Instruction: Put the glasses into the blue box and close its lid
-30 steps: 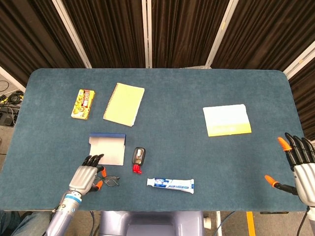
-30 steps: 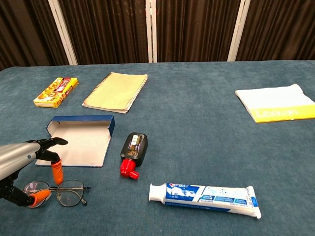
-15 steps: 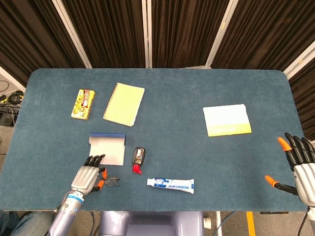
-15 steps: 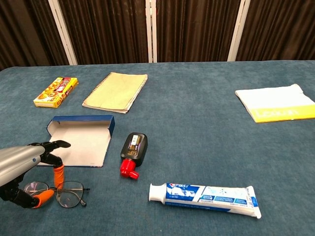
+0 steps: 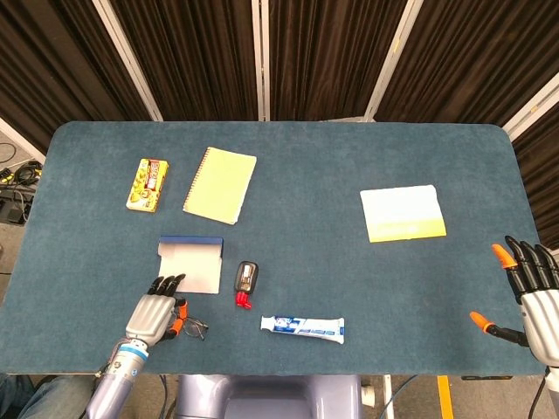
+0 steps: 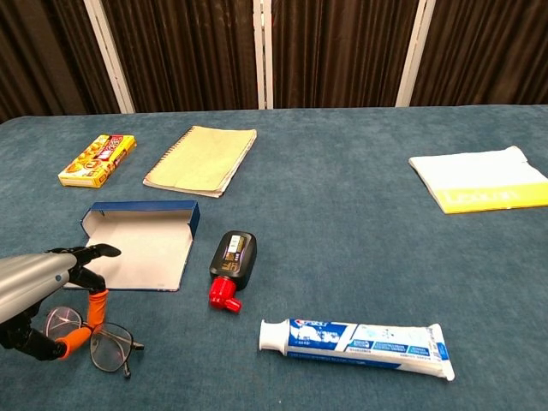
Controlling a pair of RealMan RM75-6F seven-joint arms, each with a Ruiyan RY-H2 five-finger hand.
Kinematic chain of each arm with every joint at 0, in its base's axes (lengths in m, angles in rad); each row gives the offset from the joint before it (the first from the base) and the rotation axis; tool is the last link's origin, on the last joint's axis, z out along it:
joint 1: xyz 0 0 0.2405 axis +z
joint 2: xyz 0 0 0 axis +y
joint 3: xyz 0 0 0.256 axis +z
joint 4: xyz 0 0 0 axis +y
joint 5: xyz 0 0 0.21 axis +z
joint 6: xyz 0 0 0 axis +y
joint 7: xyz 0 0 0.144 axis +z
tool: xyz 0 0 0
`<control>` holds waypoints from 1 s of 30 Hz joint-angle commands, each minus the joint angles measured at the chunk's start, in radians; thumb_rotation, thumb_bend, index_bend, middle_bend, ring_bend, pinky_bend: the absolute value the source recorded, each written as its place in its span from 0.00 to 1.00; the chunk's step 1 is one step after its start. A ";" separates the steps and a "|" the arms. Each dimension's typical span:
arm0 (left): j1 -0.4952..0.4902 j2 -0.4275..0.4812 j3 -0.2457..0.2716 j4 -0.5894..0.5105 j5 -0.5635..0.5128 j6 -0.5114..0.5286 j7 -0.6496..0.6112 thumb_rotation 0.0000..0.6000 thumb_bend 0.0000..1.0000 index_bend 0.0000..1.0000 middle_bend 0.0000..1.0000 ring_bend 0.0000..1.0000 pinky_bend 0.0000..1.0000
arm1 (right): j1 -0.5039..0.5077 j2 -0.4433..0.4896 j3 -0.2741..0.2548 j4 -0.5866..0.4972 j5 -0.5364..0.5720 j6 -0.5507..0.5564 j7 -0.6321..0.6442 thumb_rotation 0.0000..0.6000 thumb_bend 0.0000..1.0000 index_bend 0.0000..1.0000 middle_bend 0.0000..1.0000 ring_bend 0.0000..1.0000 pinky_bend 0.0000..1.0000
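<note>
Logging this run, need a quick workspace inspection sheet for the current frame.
Surface: blue-carpeted table.
Job's things: glasses tilted, near front edge; blue box open, empty.
Clutter: snack box, yellow notebook, red-capped bottle, toothpaste, yellow-white booklet.
Hands: left robot hand pinches the glasses; right robot hand fingers spread, holding nothing.
Cables: some on the floor at far left.
Surroundings: dark curtains.

Table: carried a blue-green cloth, edge to edge.
Far left: a yellow snack packet lay beside a yellow notebook.
Near left: the blue box (lid open), the glasses before it.
Centre: a black bottle, red-capped; a toothpaste tube.
Right: a white-and-yellow booklet.
</note>
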 commanded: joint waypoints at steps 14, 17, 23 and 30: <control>-0.061 0.076 -0.117 -0.073 0.008 0.014 -0.052 1.00 0.49 0.58 0.00 0.00 0.00 | 0.002 -0.002 0.001 0.002 0.005 -0.006 -0.002 1.00 0.00 0.00 0.00 0.00 0.00; -0.093 0.080 -0.162 -0.060 -0.015 -0.005 -0.064 1.00 0.49 0.58 0.00 0.00 0.00 | 0.004 -0.003 0.001 0.002 0.009 -0.012 -0.005 1.00 0.00 0.00 0.00 0.00 0.00; -0.155 0.064 -0.235 0.005 -0.098 -0.048 -0.065 1.00 0.49 0.58 0.00 0.00 0.00 | 0.007 -0.006 0.003 0.004 0.018 -0.019 -0.011 1.00 0.00 0.00 0.00 0.00 0.00; -0.187 0.030 -0.252 0.130 -0.119 -0.099 -0.149 1.00 0.49 0.59 0.00 0.00 0.00 | 0.009 -0.008 0.005 0.006 0.027 -0.026 -0.013 1.00 0.00 0.00 0.00 0.00 0.00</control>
